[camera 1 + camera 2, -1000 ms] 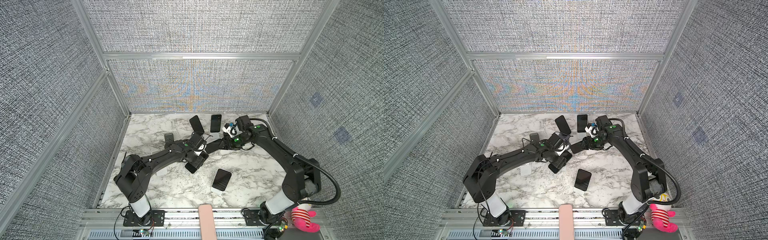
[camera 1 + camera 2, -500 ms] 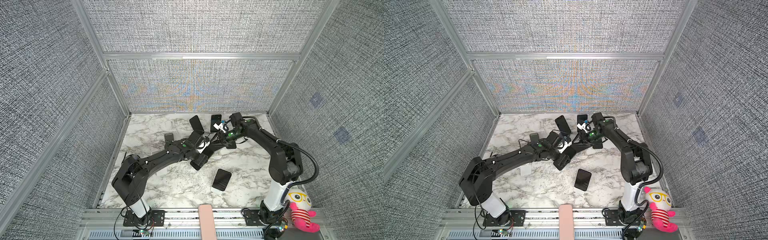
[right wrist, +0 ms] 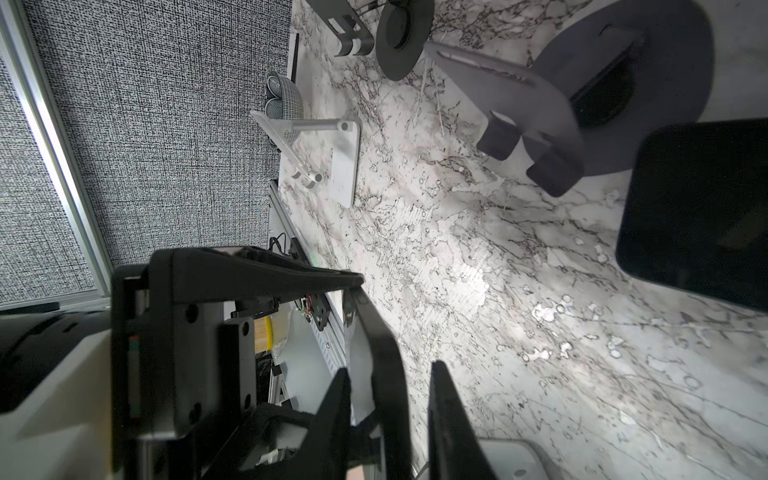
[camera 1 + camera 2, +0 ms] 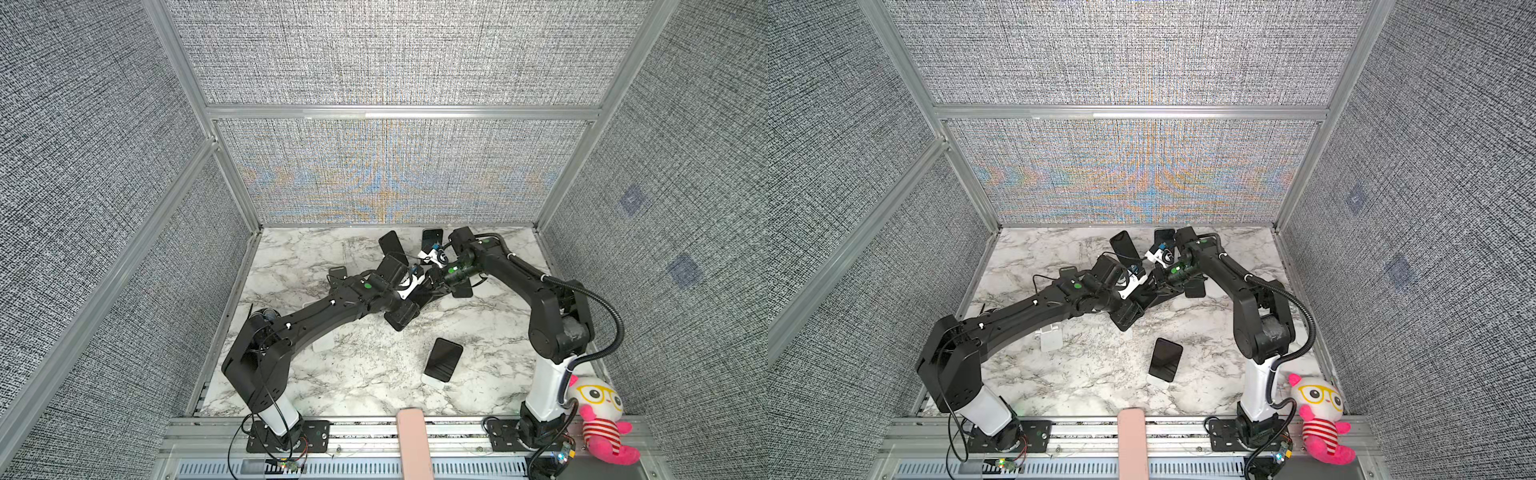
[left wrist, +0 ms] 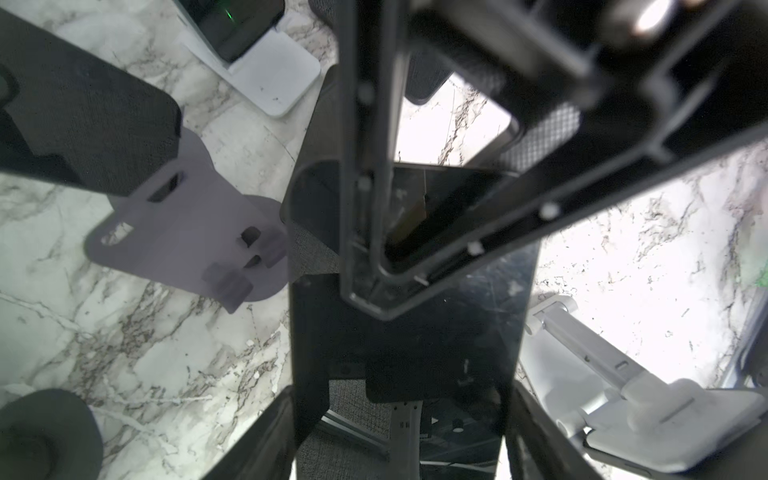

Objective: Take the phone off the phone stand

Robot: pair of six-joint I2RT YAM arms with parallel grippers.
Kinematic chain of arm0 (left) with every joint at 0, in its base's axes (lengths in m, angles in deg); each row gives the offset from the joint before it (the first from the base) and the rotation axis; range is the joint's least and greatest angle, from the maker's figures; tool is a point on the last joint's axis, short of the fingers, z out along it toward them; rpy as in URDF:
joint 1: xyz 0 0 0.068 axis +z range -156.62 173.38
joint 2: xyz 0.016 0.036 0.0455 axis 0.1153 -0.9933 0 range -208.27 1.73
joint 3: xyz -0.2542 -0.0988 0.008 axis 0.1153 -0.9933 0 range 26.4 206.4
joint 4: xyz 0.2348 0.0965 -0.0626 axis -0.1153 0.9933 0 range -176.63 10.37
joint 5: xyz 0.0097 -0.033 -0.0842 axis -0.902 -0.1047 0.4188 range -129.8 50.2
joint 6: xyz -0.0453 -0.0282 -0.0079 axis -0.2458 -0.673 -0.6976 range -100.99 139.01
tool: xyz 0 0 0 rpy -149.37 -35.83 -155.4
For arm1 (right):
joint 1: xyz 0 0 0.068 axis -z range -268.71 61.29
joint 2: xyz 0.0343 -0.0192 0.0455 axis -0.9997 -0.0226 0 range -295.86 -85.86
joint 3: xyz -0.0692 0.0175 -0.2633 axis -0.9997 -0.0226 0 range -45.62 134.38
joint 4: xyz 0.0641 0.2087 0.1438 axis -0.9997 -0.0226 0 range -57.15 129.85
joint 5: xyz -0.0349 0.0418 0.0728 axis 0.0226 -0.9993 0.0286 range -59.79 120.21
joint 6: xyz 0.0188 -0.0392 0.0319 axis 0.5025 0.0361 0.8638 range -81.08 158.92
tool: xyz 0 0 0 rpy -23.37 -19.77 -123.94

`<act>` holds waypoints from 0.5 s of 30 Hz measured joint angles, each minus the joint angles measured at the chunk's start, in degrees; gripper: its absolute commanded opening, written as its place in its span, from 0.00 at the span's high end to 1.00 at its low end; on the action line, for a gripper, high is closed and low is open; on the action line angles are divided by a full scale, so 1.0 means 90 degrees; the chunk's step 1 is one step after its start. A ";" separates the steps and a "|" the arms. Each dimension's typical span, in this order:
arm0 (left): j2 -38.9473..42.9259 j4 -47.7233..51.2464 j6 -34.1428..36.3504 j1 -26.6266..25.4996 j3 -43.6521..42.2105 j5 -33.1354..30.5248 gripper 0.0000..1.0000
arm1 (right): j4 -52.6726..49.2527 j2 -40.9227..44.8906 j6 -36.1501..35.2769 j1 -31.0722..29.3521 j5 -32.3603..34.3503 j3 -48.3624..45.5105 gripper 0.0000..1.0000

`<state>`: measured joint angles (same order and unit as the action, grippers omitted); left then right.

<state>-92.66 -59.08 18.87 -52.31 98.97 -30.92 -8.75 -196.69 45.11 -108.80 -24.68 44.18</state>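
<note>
Nearest me, a spare phone [image 4: 443, 358] leans on a white stand [image 4: 432, 381]. At mid-table, the left gripper [image 5: 401, 415] is clamped across the width of the phone [image 5: 415, 332]; I cannot tell what supports it. The right gripper [image 3: 390, 374] reaches over its far end; whether its jaws are clamped I cannot tell. Rear phones [image 4: 390, 246] stand by the back wall.

Glossy black phone [image 5: 415, 332], mid-table, screen dark
</note>
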 measured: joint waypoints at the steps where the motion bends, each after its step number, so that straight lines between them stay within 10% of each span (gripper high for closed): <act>1: -0.0002 -0.0002 0.0039 0.0000 0.0034 -0.0012 0.43 | 0.0000 0.0002 0.0019 0.0000 -0.0015 0.0000 0.82; 15: -0.0029 -0.0029 0.0330 0.0002 0.0204 -0.0051 0.39 | 0.0743 0.0396 0.0350 0.0126 -0.0452 -0.0525 1.00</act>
<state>-92.92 -59.34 21.84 -52.29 100.81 -31.38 -2.06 -193.13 48.26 -107.67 -28.75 39.46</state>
